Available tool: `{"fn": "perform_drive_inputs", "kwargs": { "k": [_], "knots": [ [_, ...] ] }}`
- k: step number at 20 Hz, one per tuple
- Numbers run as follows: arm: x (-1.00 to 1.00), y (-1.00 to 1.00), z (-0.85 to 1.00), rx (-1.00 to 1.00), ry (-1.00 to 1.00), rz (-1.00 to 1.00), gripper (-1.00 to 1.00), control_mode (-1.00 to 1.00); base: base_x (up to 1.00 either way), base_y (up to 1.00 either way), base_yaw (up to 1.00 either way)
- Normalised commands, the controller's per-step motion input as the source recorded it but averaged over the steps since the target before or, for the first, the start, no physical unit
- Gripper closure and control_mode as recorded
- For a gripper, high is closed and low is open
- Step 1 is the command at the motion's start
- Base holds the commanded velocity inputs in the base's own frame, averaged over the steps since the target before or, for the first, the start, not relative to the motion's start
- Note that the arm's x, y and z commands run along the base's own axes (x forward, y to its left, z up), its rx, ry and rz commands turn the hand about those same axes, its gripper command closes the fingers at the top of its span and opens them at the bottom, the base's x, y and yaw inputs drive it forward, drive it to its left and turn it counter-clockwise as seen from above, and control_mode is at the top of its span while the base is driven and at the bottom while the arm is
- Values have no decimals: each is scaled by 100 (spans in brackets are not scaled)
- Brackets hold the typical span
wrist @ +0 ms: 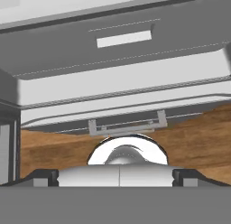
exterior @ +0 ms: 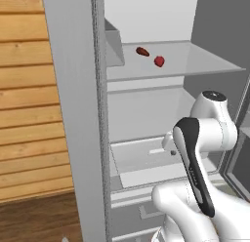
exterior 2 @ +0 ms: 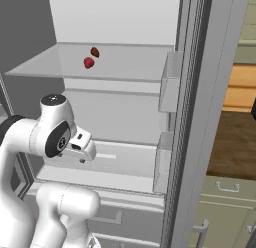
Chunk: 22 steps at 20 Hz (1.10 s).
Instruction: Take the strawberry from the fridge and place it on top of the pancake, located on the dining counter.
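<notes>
The fridge [exterior: 73, 114] stands open in front of me. On its upper pale shelf [exterior 2: 130, 64] lies the strawberry [exterior: 159, 61], small, bright red and rounded, also seen in the right base view [exterior 2: 89, 63]. My gripper [wrist: 115, 175] is open, its dark fingertips [wrist: 45, 175] far apart with nothing between them. The hand [exterior 2: 81, 146] hangs well below that shelf, at the height of the lower shelf, and faces down toward the bottom drawers [wrist: 122, 83]. The pancake is out of view.
A darker, elongated red-brown item [exterior: 142, 51] lies just behind the strawberry. Door bins [exterior 2: 171, 82] line the open door on the right. A dark brown top [exterior 2: 235, 142] over pale green drawers lies beyond that door; I cannot tell whether it is the dining counter.
</notes>
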Motion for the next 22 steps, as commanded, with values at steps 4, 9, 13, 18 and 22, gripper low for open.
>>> {"fn": "perform_drive_inputs", "kwargs": {
  "k": [4, 9, 13, 18, 22],
  "knots": [
    [0, 0, 0, 0, 0, 0, -100, 100, 65, 0, 0],
    [0, 0, 0, 0, 0, 0, -100, 100, 62, 2, 0],
    [0, 0, 0, 0, 0, 0, -100, 100, 33, 1, 0],
    [0, 0, 0, 0, 0, 0, -100, 100, 19, 0, 0],
    [2, 1, 0, 0, 0, 0, -100, -100, 2, 0, 0]
  ]
}}
